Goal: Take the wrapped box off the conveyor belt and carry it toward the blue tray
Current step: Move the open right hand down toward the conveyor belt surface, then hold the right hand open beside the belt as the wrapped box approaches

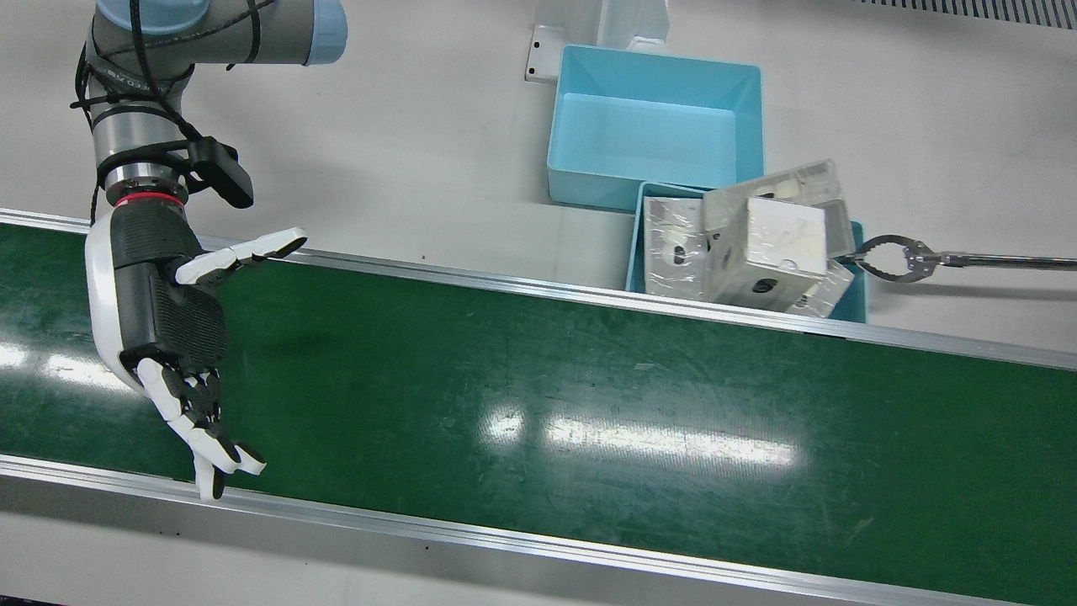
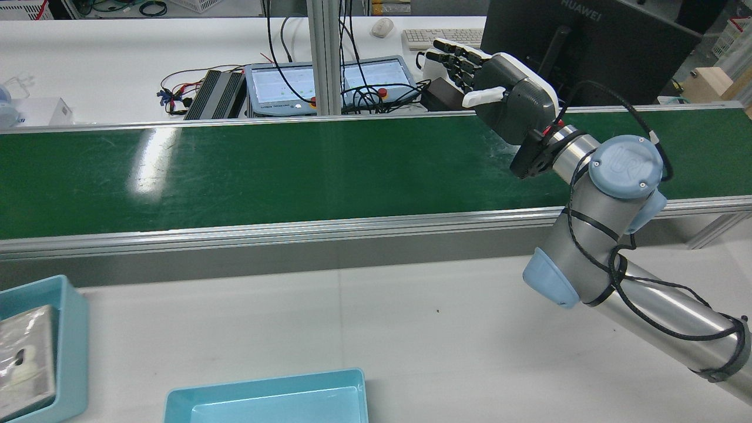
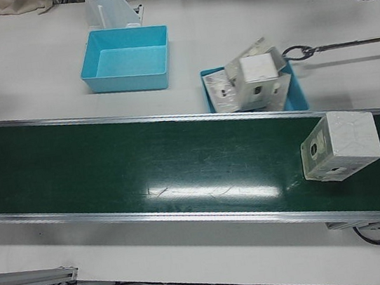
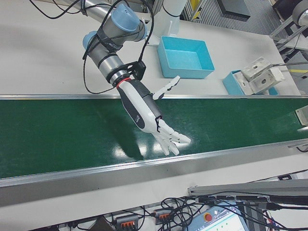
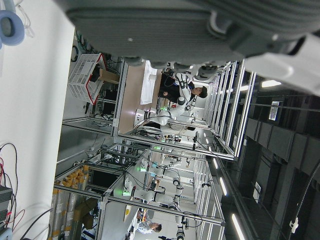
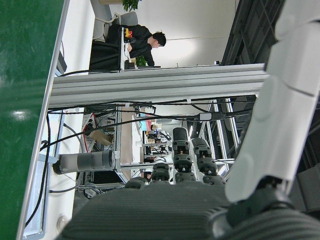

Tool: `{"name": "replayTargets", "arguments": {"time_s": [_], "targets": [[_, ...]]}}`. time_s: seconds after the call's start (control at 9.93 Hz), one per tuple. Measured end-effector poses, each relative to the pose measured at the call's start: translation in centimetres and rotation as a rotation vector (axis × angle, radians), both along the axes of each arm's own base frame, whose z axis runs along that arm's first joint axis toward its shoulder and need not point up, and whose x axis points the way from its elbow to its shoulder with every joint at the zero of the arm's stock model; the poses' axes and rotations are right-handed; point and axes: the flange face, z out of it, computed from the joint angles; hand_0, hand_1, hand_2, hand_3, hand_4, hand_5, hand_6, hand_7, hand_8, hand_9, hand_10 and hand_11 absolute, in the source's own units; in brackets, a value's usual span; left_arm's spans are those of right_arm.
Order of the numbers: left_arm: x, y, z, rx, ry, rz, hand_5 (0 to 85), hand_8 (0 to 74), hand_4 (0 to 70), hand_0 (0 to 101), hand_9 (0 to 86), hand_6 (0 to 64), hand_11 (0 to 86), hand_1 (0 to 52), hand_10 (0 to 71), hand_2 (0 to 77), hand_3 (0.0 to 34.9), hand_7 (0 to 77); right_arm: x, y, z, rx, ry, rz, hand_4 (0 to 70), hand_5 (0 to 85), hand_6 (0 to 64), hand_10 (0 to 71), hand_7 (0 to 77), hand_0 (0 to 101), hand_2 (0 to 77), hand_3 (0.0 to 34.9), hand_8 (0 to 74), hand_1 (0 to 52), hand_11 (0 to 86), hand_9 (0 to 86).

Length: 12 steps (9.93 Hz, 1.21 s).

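Observation:
The wrapped box, white under clear film, sits on the green conveyor belt near its right end in the left-front view; its corner shows at the edge of the right-front view. My right hand hovers open over the far end of the belt, palm sideways and fingers spread, a long way from the box; it is also in the rear view. The large blue tray stands empty behind the belt. Only the palm edge of my left hand shows, with fingers extended and nothing in them.
A smaller blue tray beside the belt holds several wrapped boxes. A metal grabber claw on a rod reaches toward it from the side. A monitor, keyboard and cables lie beyond the belt.

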Motion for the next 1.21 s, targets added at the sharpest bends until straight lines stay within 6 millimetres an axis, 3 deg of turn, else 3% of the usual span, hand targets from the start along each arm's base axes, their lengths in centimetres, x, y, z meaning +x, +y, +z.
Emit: {"name": "replayTargets", "arguments": {"time_s": [0.3,0.4,0.5,0.71,0.91,1.21], "targets": [[0.0,0.0,0.0,0.000,0.000,0.000,1.1,0.5,0.0,0,0.5,0.5,0.5,0.0,0.5,0.5,0.0,0.5,0.2,-0.3,-0.6,0.022,-0.030,0.003,12.0,8.7,7.6,0.0,16.9,43,2.2,0.0,6.5,7.1,1.1,6.5],[0.0,0.0,0.0,0.000,0.000,0.000,1.1,0.5,0.0,0,0.5,0.5,0.5,0.0,0.5,1.1,0.0,0.5,0.0,-0.3,-0.7,0.024,-0.036,0.001,16.9,12.5,12.0,1.6,25.1,44,5.5,0.0,9.3,7.1,1.1,11.4],[0.0,0.0,0.0,0.000,0.000,0.000,1.1,0.5,0.0,0,0.5,0.5,0.5,0.0,0.5,1.1,0.0,0.5,-0.4,-0.3,-0.7,0.022,-0.037,-0.004,18.5,13.6,12.5,1.6,27.8,45,6.0,0.0,9.3,7.6,1.1,12.0],[0.0,0.0,0.0,0.000,0.000,0.000,1.1,0.5,0.0,0,0.5,0.5,0.5,0.0,0.5,1.1,0.0,0.5,-1.7,-0.4,0.2,0.006,-0.027,-0.019,15.8,13.6,12.5,1.6,27.8,45,6.0,0.0,9.3,7.6,5.4,12.0],[0.0,0.0,0.0,0.000,0.000,0.000,1.1,0.5,0.0,0,0.5,0.5,0.5,0.0,0.0,0.5,0.0,0.5,-2.9,-0.7,0.1,0.008,-0.030,-0.030,13.1,12.0,8.7,0.0,20.2,45,3.3,0.0,1.6,9.3,1.6,6.5],[0.0,0.0,0.0,0.000,0.000,0.000,1.1,0.5,0.0,0,0.5,0.5,0.5,0.0,0.5,0.5,0.0,0.5,-3.6,-0.8,-0.4,0.013,-0.033,-0.036,12.5,11.5,8.7,0.0,20.2,45,3.3,0.0,5.5,9.3,1.1,6.0]]}}
